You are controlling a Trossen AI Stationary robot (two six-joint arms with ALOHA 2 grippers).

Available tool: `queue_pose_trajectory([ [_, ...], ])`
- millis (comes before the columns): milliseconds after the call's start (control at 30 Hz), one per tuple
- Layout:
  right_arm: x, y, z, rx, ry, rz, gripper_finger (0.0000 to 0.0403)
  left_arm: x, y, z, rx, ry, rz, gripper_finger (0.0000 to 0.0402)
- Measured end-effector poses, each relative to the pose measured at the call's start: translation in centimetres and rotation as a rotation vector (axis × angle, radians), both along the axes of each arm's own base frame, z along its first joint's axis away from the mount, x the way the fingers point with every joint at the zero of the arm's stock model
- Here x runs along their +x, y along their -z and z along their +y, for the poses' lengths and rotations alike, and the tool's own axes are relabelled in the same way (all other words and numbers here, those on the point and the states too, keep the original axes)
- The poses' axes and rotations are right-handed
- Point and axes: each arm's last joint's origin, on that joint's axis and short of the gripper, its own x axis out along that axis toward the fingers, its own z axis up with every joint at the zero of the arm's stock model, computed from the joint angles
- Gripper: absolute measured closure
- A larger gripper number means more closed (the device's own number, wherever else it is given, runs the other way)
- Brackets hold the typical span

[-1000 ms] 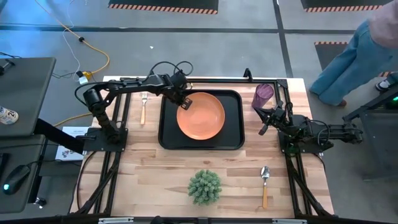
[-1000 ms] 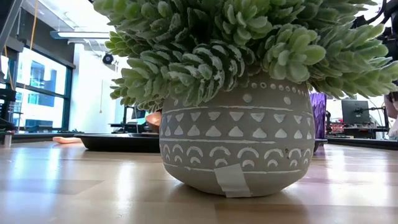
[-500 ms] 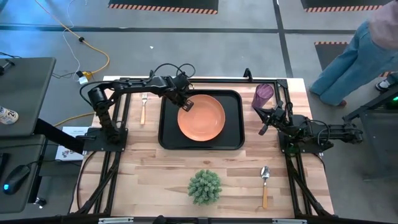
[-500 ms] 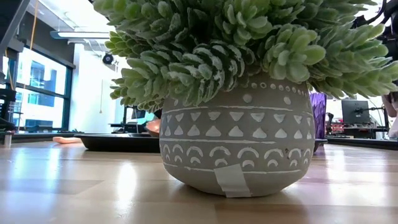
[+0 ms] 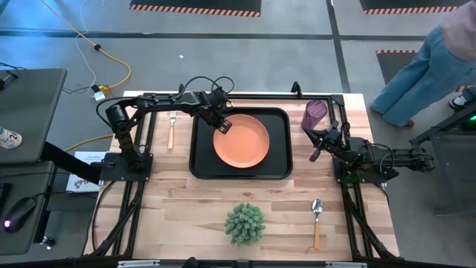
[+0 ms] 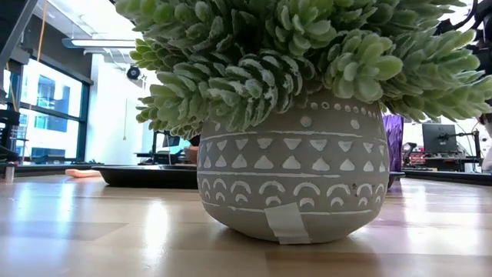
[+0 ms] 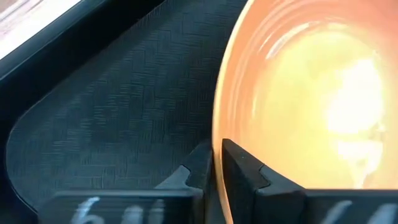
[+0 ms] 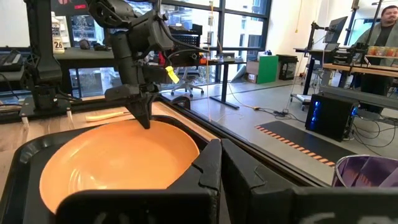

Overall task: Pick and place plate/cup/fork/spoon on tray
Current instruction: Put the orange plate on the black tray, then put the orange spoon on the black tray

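At table centre, toward twelve o'clock, the black tray [image 5: 242, 144] carries the orange plate [image 5: 241, 140], which has slid slightly toward three o'clock and settled flat over the last second. The left gripper [image 5: 221, 124] pinches the plate's rim at ten o'clock, so release seems next. The right gripper [image 5: 318, 145], fingers pressed together, waits beside the purple cup [image 5: 315, 114].

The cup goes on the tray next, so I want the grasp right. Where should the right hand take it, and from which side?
Grip the cup across its side wall, near mid-height, coming level from the right hand's side. It stands upright and narrow with an open top, so the round wall likely fits between the fingers. The tray lies beside it.
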Motion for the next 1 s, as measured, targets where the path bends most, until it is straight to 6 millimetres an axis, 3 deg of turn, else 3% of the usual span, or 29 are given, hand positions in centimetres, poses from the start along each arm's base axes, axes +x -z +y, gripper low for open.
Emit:
queue_pose_trajectory([
  [533,0.0,0.0,0.0,0.0,0.0,0.0,0.0402,-0.2,-0.5,0.2,0.01,-0.005,-0.016,0.0358],
  [733,0.0,0.0,0.0,0.0,0.0,0.0,0.0402,-1.0,-3.6,-0.2,0.079,0.029,-0.089,0.0358],
  [1000,0.0,0.0,0.0,0.0,0.0,0.0,0.0402,-3.6,-9.9,-1.7,0.237,0.108,-0.239,0.0358],
])
